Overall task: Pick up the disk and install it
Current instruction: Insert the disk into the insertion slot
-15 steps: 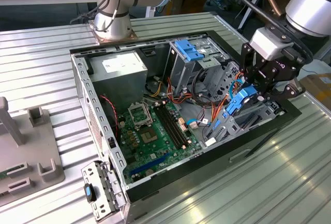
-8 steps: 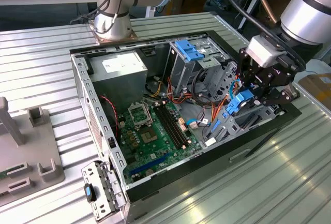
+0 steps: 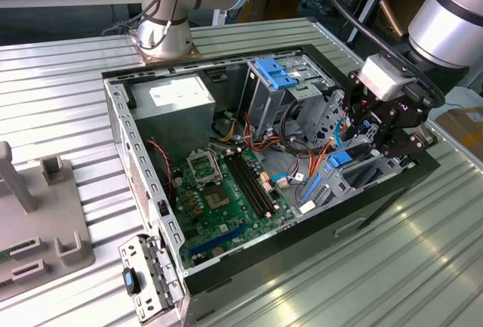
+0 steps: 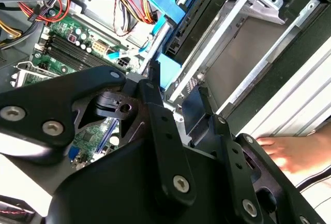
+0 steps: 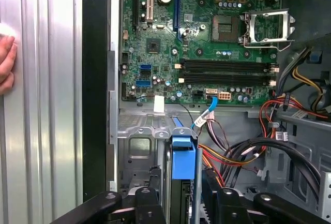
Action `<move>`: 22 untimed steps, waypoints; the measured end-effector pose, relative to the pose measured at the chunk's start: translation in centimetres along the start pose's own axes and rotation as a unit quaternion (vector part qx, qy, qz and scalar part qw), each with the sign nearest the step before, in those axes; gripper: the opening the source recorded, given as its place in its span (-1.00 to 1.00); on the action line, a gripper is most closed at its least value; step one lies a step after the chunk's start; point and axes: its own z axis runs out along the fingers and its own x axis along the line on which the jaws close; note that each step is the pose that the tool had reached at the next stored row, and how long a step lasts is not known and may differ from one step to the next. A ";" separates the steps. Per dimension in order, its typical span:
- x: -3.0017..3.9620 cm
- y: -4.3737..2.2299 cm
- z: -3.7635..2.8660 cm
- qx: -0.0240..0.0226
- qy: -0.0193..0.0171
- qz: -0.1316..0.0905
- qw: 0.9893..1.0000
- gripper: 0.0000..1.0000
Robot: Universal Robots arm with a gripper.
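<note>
Here, in the exterior view, we see the open computer case (image 3: 302, 238) lying on the ribbed tabletop (image 3: 400, 266). The claw (image 3: 362, 140) reaches into the drive cage (image 3: 377, 172) at the corner on the exterior view's right. The disk (image 3: 339, 158) is just below it, its blue carrier showing among the grey rails. In the second wrist view the claw (image 4: 178, 87) sits right at the disk (image 4: 199, 19), which stands on edge in the cage, its dark slab and blue frame running along a rail; a person's hand (image 4: 295, 151) lies outside the case wall. In the first wrist view the claw (image 5: 182, 203) is centred over the disk (image 5: 183, 154), whose blue tab faces the motherboard (image 5: 207, 27), with orange cables (image 5: 227, 157) just beside it. Whether the claw clamps the disk or stands loose about it, we cannot tell. We judge the seating goes well if the disk runs square to the rails and is pressed straight along its slot, clear of those cables.
</note>
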 end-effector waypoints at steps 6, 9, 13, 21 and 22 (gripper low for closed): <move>-0.05 -0.30 0.02 0.000 0.000 0.000 1.000 -0.11; -0.15 -1.04 0.05 0.000 0.000 0.000 1.000 -0.11; -0.47 -1.19 0.08 0.000 0.000 0.000 1.000 -0.11; -0.82 -1.32 0.08 0.000 0.000 -0.001 1.000 -0.11; -1.06 -1.42 0.10 0.000 0.000 -0.003 1.000 -0.11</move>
